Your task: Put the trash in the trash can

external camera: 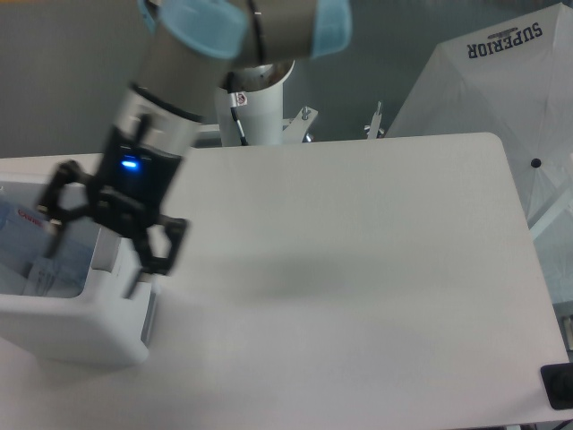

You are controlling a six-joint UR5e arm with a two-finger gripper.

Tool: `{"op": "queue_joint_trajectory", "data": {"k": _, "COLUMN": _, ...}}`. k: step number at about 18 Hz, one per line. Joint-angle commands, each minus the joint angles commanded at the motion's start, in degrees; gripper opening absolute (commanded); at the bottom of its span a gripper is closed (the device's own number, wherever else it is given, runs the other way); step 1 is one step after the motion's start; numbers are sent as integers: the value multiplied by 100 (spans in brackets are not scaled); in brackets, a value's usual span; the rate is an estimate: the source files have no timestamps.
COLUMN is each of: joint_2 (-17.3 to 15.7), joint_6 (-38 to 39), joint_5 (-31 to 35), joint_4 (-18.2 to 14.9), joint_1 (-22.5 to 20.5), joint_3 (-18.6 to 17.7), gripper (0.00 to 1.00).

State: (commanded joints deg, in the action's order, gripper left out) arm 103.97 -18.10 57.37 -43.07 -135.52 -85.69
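The trash can (76, 327), a boxy white bin, stands at the table's left edge. Inside it lies a crushed clear bottle (20, 218) with a bit of red and blue showing. A pale flat item (40, 273) beside it may be the pouch; it is too blurred to tell. My gripper (95, 262) hangs over the bin's right rim, blurred by motion. It is open, its fingers (164, 246) spread wide with nothing between them.
The arm's white base column (253, 103) rises behind the table's far edge. A white canopy printed SUPERIOR (488, 81) stands at the right. A small black object (559, 386) sits at the table's near right corner.
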Motion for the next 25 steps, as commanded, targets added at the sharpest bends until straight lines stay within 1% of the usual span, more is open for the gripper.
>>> {"op": "queue_joint_trajectory", "data": {"k": 2, "joint_2": 9, "joint_6": -324, "joint_5": 641, "joint_4": -17, "joint_1": -132, "joint_3": -52, "gripper": 100}}
{"op": "queue_joint_trajectory", "data": {"k": 4, "joint_2": 0, "joint_6": -824, "joint_5": 1248, "joint_4": -18, "joint_1": -343, "joint_3": -280, "gripper": 100}}
{"op": "queue_joint_trajectory", "data": {"k": 5, "joint_2": 0, "joint_6": -1070, "joint_5": 1399, "joint_4": -9, "joint_1": -422, "joint_3": -394, "gripper": 100}}
{"op": "queue_joint_trajectory", "data": {"k": 8, "joint_2": -9, "joint_6": -1642, "joint_5": 1532, "joint_4": -26, "joint_1": -782, "joint_3": -728, "gripper": 100}}
{"op": "queue_joint_trajectory", "data": {"k": 11, "joint_2": 9, "joint_6": -2432, "joint_5": 1575, "joint_4": -105, "joint_1": -1107, "joint_3": -1019, "gripper": 100}}
{"op": "queue_joint_trajectory", "data": {"k": 13, "joint_2": 9, "joint_6": -3204, "joint_5": 1838, "joint_4": -167, "joint_1": -1345, "joint_3": -1195, "gripper": 100}}
{"op": "queue_joint_trajectory", "data": {"k": 15, "joint_2": 18, "joint_6": -4031, "joint_5": 2207, "joint_4": -412, "joint_1": -1573, "joint_3": -1257, "gripper": 100}}
{"op": "queue_joint_trajectory", "data": {"k": 17, "joint_2": 140, "joint_6": -4595, "joint_5": 2428, "joint_4": -667, "joint_1": -1758, "joint_3": -1196, "gripper": 100}}
{"op": "queue_joint_trajectory", "data": {"k": 19, "joint_2": 246, "joint_6": -4729, "joint_5": 2446, "joint_4": -738, "joint_1": -1855, "joint_3": -1003, "gripper": 100}}
{"op": "queue_joint_trajectory", "data": {"k": 21, "joint_2": 308, "joint_6": -4738, "joint_5": 2507, "joint_4": -957, "joint_1": -1856, "joint_3": -853, "gripper": 100}}
{"op": "queue_joint_trajectory", "data": {"k": 22, "joint_2": 325, "joint_6": -4772, "joint_5": 2699, "joint_4": -1158, "joint_1": -1856, "joint_3": -766, "gripper": 100}}
{"op": "queue_joint_trajectory", "data": {"k": 23, "joint_2": 343, "joint_6": -4912, "joint_5": 2962, "joint_4": -1456, "joint_1": -1856, "joint_3": -625, "gripper": 100}}
{"op": "queue_joint_trajectory", "data": {"k": 25, "joint_2": 439, "joint_6": -5316, "joint_5": 3297, "joint_4": -2255, "joint_1": -1847, "joint_3": -239, "gripper": 100}}
